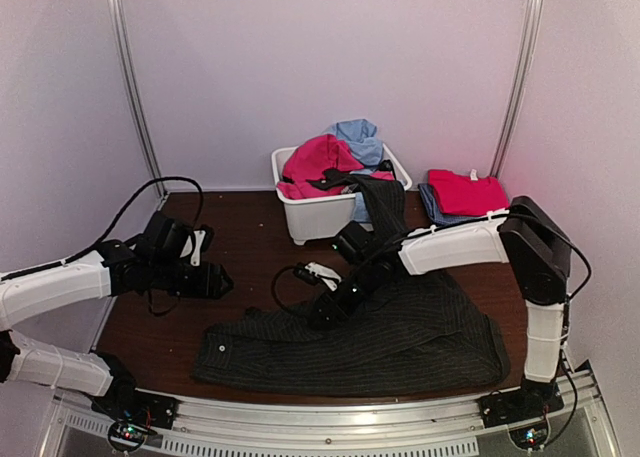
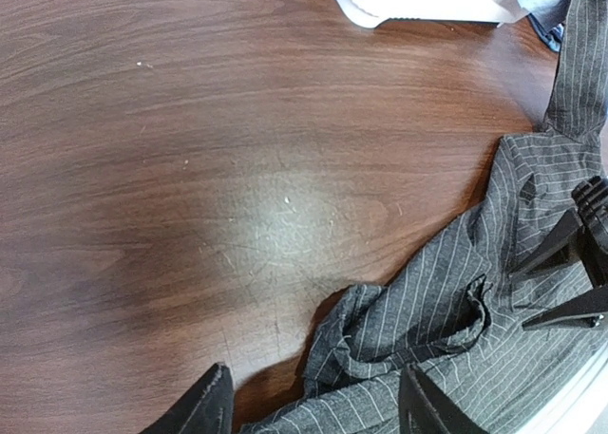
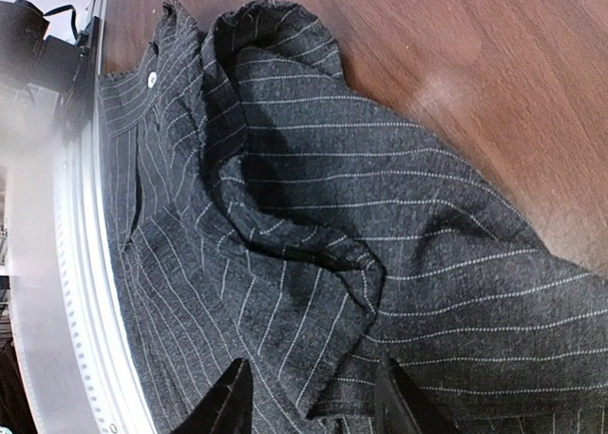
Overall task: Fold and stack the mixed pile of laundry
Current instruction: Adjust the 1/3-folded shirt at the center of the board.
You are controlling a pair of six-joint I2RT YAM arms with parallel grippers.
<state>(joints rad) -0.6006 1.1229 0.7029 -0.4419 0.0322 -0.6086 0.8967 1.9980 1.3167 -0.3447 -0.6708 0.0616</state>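
On the table (image 1: 250, 232) the pinstriped garment (image 1: 420, 337) sprawls, 1 end in the tub (image 1: 320, 222); pulling with the right gripper (image 3: 313, 405), half-open astride a fold (image 3: 347, 349), grip unclear, could tip it; left gripper (image 2: 318, 410) gapes empty.

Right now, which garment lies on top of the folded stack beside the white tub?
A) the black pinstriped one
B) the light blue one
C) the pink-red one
C: the folded pink-red garment rests on the blue checked shirt, beside the white tub.
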